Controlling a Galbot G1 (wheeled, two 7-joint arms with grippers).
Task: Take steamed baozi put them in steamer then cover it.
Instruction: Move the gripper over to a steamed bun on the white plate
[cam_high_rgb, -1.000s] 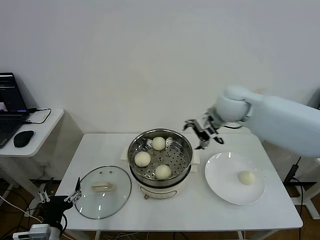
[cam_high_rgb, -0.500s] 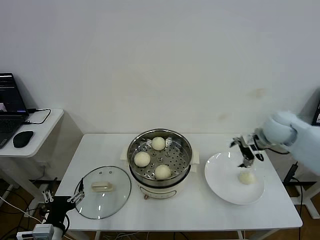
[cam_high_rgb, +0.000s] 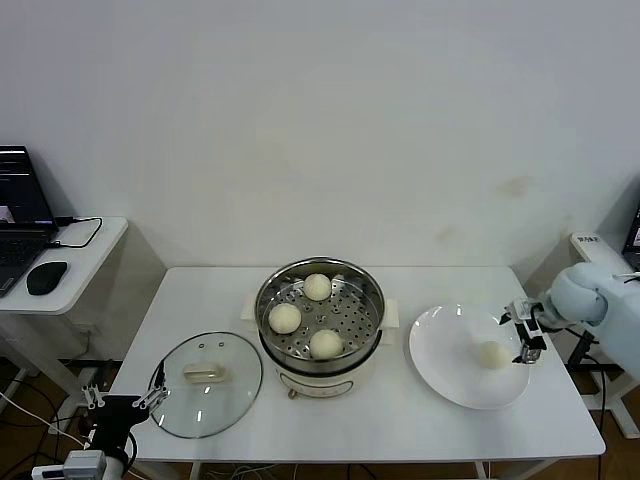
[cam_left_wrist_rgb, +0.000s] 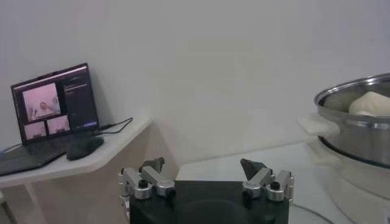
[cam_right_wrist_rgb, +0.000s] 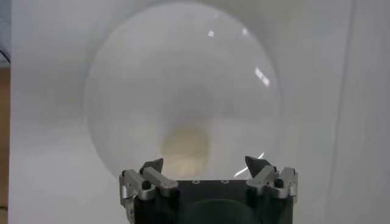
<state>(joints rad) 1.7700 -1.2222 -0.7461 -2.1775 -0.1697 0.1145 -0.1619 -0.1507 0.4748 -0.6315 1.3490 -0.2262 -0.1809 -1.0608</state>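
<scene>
Three baozi (cam_high_rgb: 318, 287) (cam_high_rgb: 285, 318) (cam_high_rgb: 326, 343) lie on the perforated tray of the steamer (cam_high_rgb: 360, 282) at the table's middle. A fourth baozi (cam_high_rgb: 491, 354) (cam_right_wrist_rgb: 184, 148) lies on the white plate (cam_high_rgb: 445, 375) (cam_right_wrist_rgb: 122, 97) to the right. My right gripper (cam_high_rgb: 526, 330) (cam_right_wrist_rgb: 205, 165) is open and empty, just right of and above that baozi, at the plate's right rim. The glass cover (cam_high_rgb: 180, 400) with its cream handle (cam_high_rgb: 204, 374) lies flat left of the steamer. My left gripper (cam_high_rgb: 125, 400) (cam_left_wrist_rgb: 202, 167) is open and empty, low at the table's front-left corner beside the cover.
A side desk (cam_high_rgb: 90, 245) on the left holds a laptop (cam_high_rgb: 15, 215) (cam_left_wrist_rgb: 52, 109) and a mouse (cam_high_rgb: 46, 276) (cam_left_wrist_rgb: 84, 147). The steamer's rim and handle (cam_left_wrist_rgb: 317, 125) show in the left wrist view. A white wall stands behind the table.
My right gripper has swung empty from behind the steamer to the right and down, and now sits at the plate's right side by the last baozi. The left arm has barely moved.
</scene>
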